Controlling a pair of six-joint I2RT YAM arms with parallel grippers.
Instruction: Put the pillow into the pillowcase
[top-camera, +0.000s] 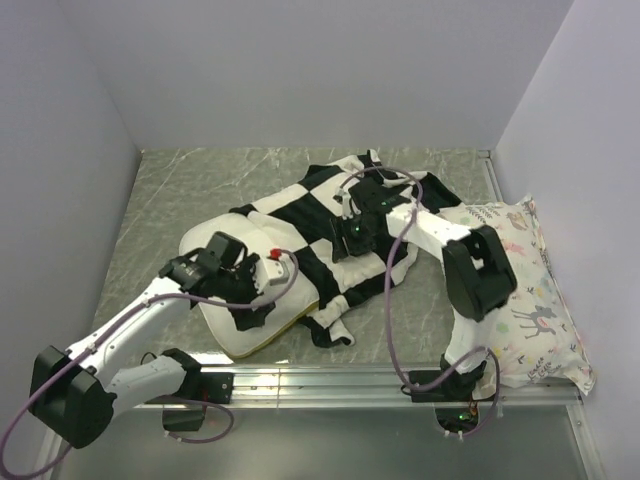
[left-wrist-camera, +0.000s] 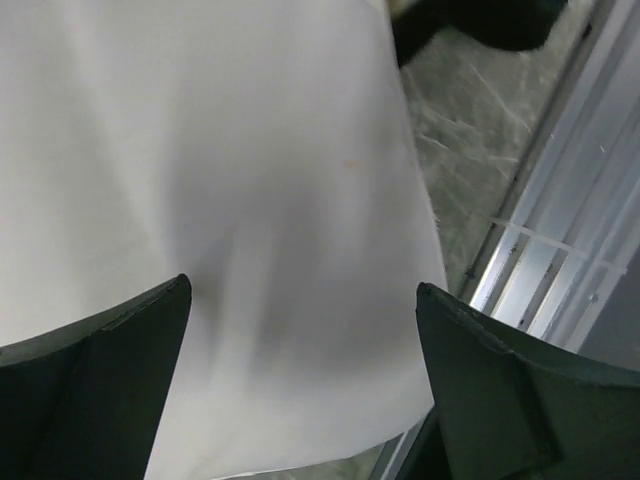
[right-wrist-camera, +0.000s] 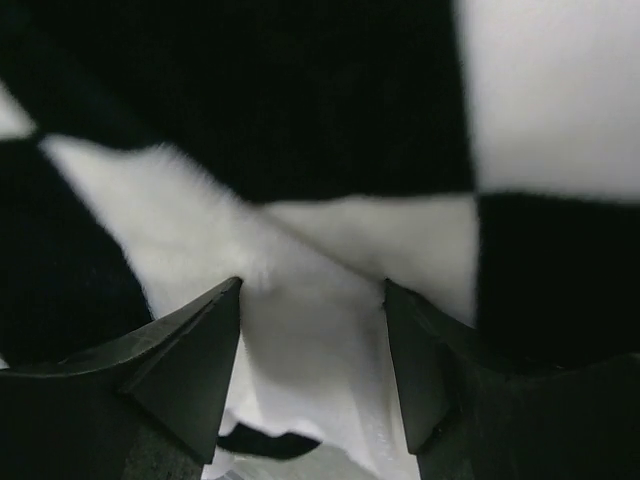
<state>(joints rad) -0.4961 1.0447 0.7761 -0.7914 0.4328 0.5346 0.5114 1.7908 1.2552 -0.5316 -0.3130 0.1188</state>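
1. L pincer (left-wrist-camera: 302, 290): spread wide, nothing between the fingers (left-wrist-camera: 100, 370). In its wrist cam I see it just above the plain white pillow (top-camera: 212, 243).
2. R pincer (right-wrist-camera: 313, 285): fingers apart, w/ a bulge of white fuzzy fabric between the tips. Can't tell if the tips press it.
3. That fabric is the pillowcase (top-camera: 330, 200), black/white checks. It lies rumpled mid-desk, stretching from the far centre down toward the near rail (top-camera: 330, 380).
4. Pillow lies flat on the desk (top-camera: 180, 190), left of centre. Its left part is bare and its right part runs under the checkered cloth. Yellow band (top-camera: 268, 342) shows along the near edge.
5. Can't tell from the overhead cam whether the covered part is inside the case or just beneath it.
6. Deer-print pillow (top-camera: 535, 300) sits at the far right against the wall, apart from both pincers.
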